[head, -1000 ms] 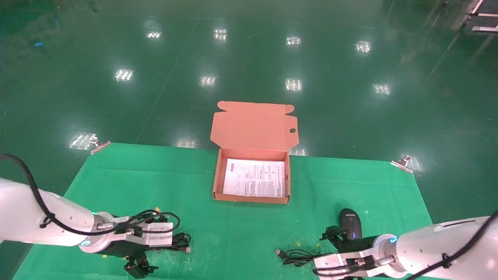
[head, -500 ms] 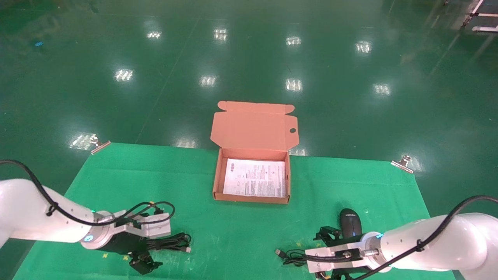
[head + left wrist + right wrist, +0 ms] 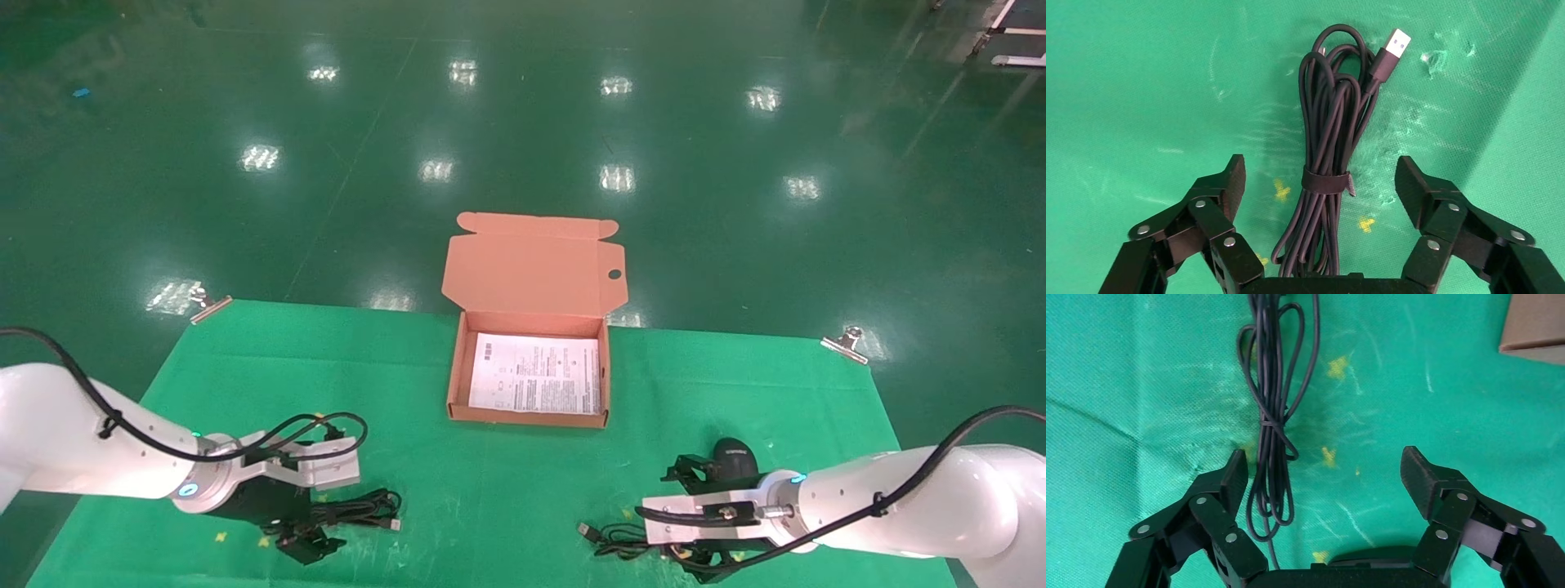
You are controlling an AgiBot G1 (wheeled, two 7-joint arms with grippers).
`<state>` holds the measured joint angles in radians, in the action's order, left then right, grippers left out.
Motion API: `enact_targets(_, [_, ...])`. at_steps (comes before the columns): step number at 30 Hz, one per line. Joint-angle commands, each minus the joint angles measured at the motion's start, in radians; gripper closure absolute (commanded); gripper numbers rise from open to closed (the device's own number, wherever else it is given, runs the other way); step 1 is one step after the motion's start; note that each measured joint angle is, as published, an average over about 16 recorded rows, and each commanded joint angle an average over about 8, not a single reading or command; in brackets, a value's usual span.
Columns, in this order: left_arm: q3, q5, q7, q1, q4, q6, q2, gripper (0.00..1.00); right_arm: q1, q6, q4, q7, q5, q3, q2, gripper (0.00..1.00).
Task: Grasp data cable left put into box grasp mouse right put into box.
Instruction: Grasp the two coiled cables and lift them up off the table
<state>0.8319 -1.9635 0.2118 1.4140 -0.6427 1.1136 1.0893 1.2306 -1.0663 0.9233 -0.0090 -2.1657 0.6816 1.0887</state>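
The box (image 3: pixel 529 416) sits at the far middle of the green cloth (image 3: pixel 458 359), its flap lid (image 3: pixel 531 265) thrown back; inside lies only a white printed sheet (image 3: pixel 535 373).

The left gripper (image 3: pixel 1319 184) is low over the near left of the cloth with its fingers (image 3: pixel 1229 177) spread wide, one on each side of the data cable (image 3: pixel 1333 141), neither touching it. The cable is a thick black elongated bundle lying flat, cinched at its middle by a black tie (image 3: pixel 1326 182), with a silver USB plug (image 3: pixel 1396 44) at its right end.

The right gripper (image 3: pixel 1324 474) is over the near right of the cloth, likewise spread wide and holding nothing. The mouse (image 3: pixel 733 455), small, black and oval, lies just beyond it, partly hidden by the wrist. Its thin black cord (image 3: pixel 1272 416) is gathered in a loose bundle to the mouse's left, close by one finger (image 3: pixel 1232 474).
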Motion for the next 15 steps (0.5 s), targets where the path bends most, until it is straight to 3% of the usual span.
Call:
enact_targets(1, [0.001, -0.002, 0.002, -0.001, -0.005, 0.001, -0.001, 1.0, 0.0, -0.004, 0.003, -0.001, 0.0, 0.001, -0.001, 1.0])
enact_targets(15, [0.003, -0.005, 0.004, -0.003, -0.012, 0.003, -0.003, 1.0, -0.001, -0.01, 0.007, -0.003, -0.001, 0.003, -0.001, 1.0])
